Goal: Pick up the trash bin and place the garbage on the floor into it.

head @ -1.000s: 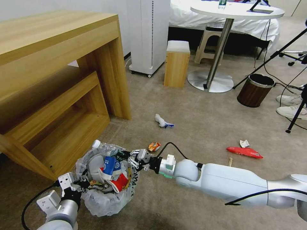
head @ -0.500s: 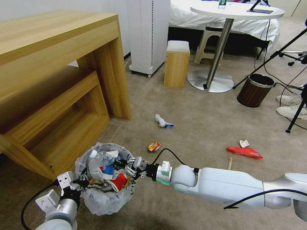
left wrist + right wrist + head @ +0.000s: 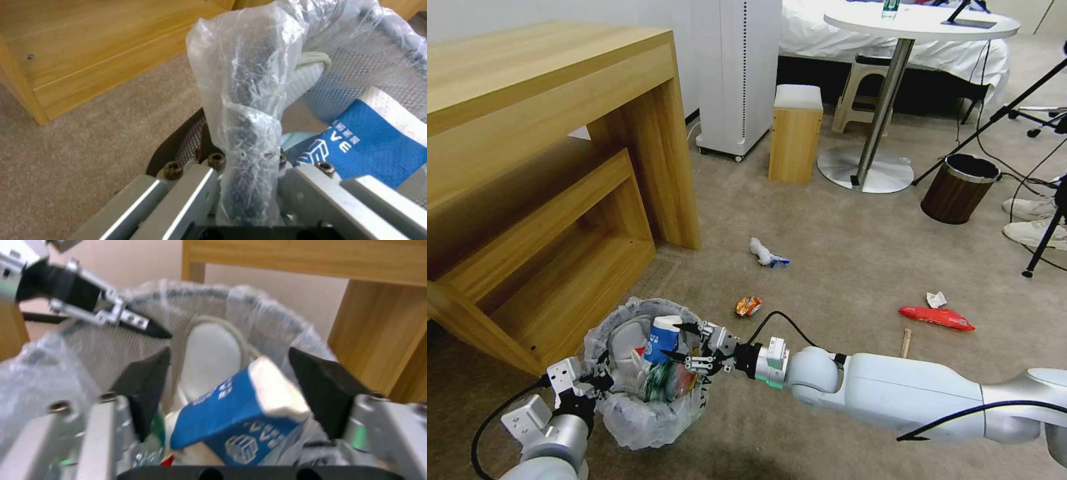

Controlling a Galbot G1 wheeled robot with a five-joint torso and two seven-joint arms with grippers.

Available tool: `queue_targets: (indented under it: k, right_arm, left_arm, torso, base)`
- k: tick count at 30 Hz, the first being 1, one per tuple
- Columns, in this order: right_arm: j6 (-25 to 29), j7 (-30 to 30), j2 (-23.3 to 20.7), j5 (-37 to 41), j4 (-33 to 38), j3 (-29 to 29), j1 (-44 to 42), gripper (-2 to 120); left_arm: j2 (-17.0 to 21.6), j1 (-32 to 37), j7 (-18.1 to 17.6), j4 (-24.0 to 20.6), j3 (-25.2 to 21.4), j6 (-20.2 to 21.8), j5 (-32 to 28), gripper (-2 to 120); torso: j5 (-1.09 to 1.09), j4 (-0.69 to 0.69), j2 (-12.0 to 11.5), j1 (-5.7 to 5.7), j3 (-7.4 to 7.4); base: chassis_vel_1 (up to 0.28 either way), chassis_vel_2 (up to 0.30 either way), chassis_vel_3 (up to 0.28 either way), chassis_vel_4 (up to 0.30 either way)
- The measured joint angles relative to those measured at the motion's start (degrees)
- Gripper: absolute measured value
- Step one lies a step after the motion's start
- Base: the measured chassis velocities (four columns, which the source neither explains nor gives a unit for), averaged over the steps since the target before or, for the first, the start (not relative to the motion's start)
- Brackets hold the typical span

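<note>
The floor (image 3: 840, 240), beige short-pile carpet, runs out from both arms, and its far edge is cut off by furniture. On it, beyond the right gripper's (image 3: 688, 343) wrist, lie the loose pieces of garbage: a crumpled orange wrapper (image 3: 748, 306) nearest, a white tissue wad (image 3: 766, 254) with a blue scrap farther out, then well off to the arm's right a red snack bag (image 3: 937, 317), a small white scrap (image 3: 936, 299) and a short wooden stick (image 3: 906, 342).

The trash bin (image 3: 647, 380) stands on the carpet between the two grippers, beside the wooden desk (image 3: 547, 167). Its black mesh wall is mostly veiled by the crinkly clear liner, so the bin's lower part is hard to make out. Inside it sit a white slipper (image 3: 213, 356) against the far wall and a blue-white carton (image 3: 240, 413) lying tilted on top; beneath them red bits show, too buried to identify, and a clear plastic bottle with a green label lies on top of the trash in front of the carton.

The right gripper hangs over the bin's mouth with its black fingers (image 3: 325, 396) spread wide on either side of the carton, gripping nothing.

The left gripper (image 3: 249, 186) is clamped on the liner-wrapped rim at the bin's left side; a black fingertip shows bare inside the bin.
</note>
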Motion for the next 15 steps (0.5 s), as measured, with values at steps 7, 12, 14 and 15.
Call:
queue_targets:
  k: [7, 12, 14, 15]
  right_arm:
    - [-0.4, 1.9, -0.2, 1.0, 2.3, 8.4, -4.7, 98]
    - [-1.5, 3.4, -1.2, 3.7, 4.5, 17.9, -8.9, 100]
    - [-2.5, 4.2, -2.1, 5.1, 5.7, 23.7, -11.3, 100]
    - [-2.6, 4.4, -2.3, 5.3, 6.0, 24.7, -11.7, 100]
  left_arm:
    - [0.0, 0.1, 0.0, 0.3, -0.1, 0.0, 0.4, 1]
    - [0.1, 0.3, 0.1, 0.4, -0.3, -0.1, 0.6, 1]
    - [0.3, 0.3, 0.1, 0.4, -0.4, -0.1, 0.7, 1]
    - [0.3, 0.3, 0.1, 0.4, -0.4, -0.2, 0.7, 1]
  torso:
    - [0.01, 0.0, 0.0, 0.0, 0.0]
    - [0.02, 0.0, 0.0, 0.0, 0.0]
    - [0.01, 0.0, 0.0, 0.0, 0.0]
    - [0.01, 0.0, 0.0, 0.0, 0.0]
  base:
    - [0.0, 0.0, 0.0, 0.0]
    - [0.0, 0.0, 0.0, 0.0]
    - [0.0, 0.0, 0.0, 0.0]
    - [0.0, 0.0, 0.0, 0.0]
